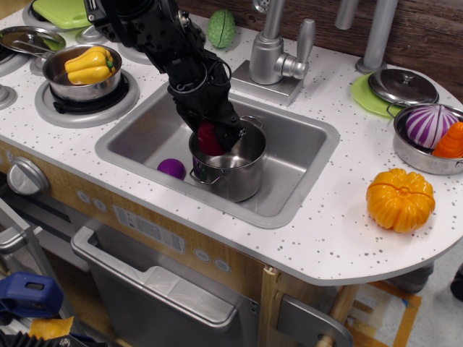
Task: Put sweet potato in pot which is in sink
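Note:
The shiny steel pot (235, 176) with two loop handles stands in the middle of the steel sink (296, 155). My black gripper (215, 137) reaches down from the upper left and is shut on the dark red sweet potato (208, 138). It holds the sweet potato just over the left part of the pot's opening, at rim height. The fingertips are partly hidden behind the sweet potato and the pot's rim.
A small purple ball (171, 168) lies in the sink left of the pot. A smaller pot with a yellow pepper (88, 65) sits on the stove at left. The faucet (276, 56) stands behind the sink. An orange pumpkin (399, 199) and a pan with a purple-striped vegetable (428, 126) are at right.

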